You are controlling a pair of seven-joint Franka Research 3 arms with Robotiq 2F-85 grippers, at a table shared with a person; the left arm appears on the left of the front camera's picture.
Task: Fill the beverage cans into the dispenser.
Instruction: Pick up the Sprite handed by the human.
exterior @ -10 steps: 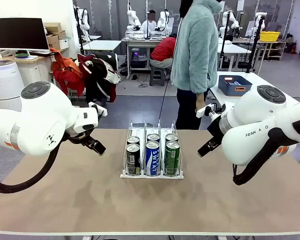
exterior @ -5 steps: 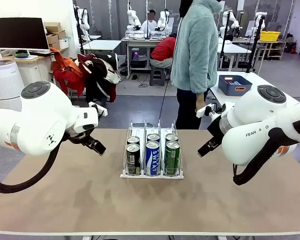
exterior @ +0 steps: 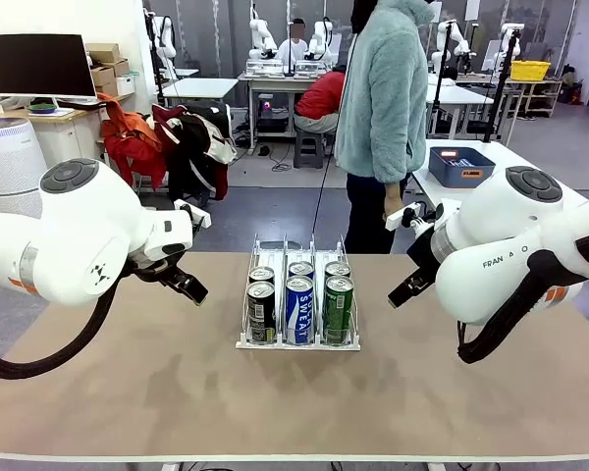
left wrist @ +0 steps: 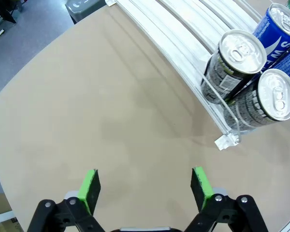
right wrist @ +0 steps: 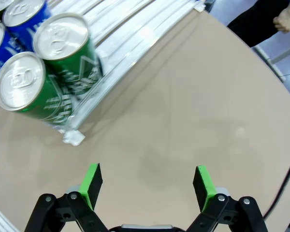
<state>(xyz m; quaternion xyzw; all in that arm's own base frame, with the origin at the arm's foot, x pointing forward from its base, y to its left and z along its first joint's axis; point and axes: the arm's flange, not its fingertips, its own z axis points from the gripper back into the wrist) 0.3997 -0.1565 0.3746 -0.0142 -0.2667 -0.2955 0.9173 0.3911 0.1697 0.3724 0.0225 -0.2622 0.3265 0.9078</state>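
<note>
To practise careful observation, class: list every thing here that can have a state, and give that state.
dispenser: six cans at the front, rear bare.
black cans: upright, left lane.
blue cans: upright, middle lane.
green cans: upright, right lane.
left gripper: open, empty.
right gripper: open, empty.

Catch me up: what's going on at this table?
Nothing is being handled right now. The clear three-lane dispenser with a white base sits mid-table holding six slim cans, two per lane: black cans left, blue "SWEAT" cans middle, green cans right. The left claw and right claw hang open and empty above the tan table, one on either side of it. A person in a pale fleece jacket stands at the far edge, not reaching in.
</note>
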